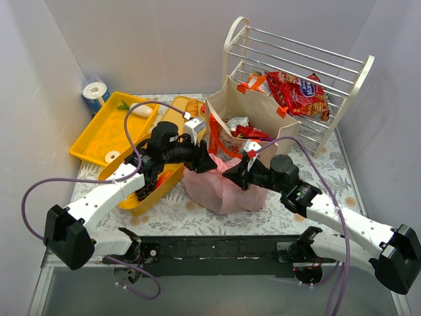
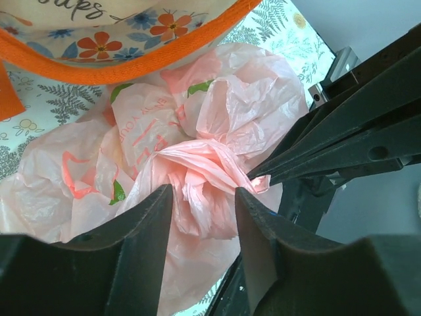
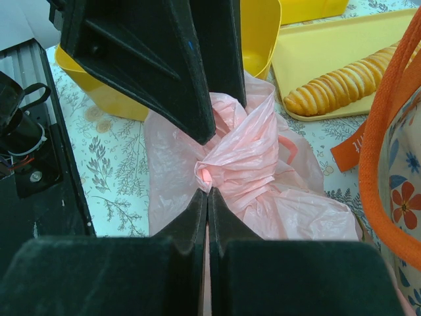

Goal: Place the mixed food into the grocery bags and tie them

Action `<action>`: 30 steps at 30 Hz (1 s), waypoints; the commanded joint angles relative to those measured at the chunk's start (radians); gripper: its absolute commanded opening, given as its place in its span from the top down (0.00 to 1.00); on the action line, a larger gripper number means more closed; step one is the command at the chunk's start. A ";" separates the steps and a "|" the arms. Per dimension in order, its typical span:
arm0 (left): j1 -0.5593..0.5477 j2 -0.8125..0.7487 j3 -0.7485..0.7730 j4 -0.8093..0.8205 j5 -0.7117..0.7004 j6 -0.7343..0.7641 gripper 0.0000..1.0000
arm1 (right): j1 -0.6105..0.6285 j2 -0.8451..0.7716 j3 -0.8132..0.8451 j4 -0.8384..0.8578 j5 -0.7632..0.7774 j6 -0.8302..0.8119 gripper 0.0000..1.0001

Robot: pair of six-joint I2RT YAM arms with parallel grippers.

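We see the pink bag (image 1: 218, 194) at the centre of the top view, slumped on the counter (image 1: 177, 214) and touching the front of the beige tote (image 1: 260, 108). Its thin plastic is gathered at the top into a twisted bunch (image 2: 200, 174).

In the left wrist view the left fingers (image 2: 145, 243) stand spread on either side of that bunch. Plastic fills the gap between them, though we cannot tell whether they squeeze it. The right fingers (image 3: 194, 224) are pressed together, pinching a thin fold of the same bunch at their tips. From the left wrist they come in from the right of the frame (image 2: 309, 145) and meet the plastic just beside the left pair.

The tote stands open above the bag, its orange strap (image 3: 385, 131) running down the right edge of the right wrist view. Red packets (image 1: 248, 131) show inside it.

Left of the bag in the top view lie yellow trays (image 1: 99, 141), and one holds a sliced bread loaf (image 3: 342, 85). At the upper right, a white wire rack (image 1: 299, 56) holds another red snack packet (image 1: 302, 89).
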 commanded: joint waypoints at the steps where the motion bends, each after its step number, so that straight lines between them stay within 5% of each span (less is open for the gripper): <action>1: -0.018 0.019 0.035 -0.008 0.059 0.020 0.67 | 0.004 -0.007 0.008 0.022 -0.007 -0.007 0.99; 6: -0.021 0.019 0.046 0.001 0.083 0.013 1.00 | 0.015 0.001 0.019 0.022 -0.022 -0.006 0.99; 15: -0.020 -0.025 0.092 0.006 -0.028 0.003 1.00 | 0.060 0.030 0.005 0.000 0.027 -0.006 0.99; 30: -0.020 -0.017 0.144 -0.079 0.003 0.068 0.95 | 0.064 0.064 0.002 0.008 0.093 -0.009 0.99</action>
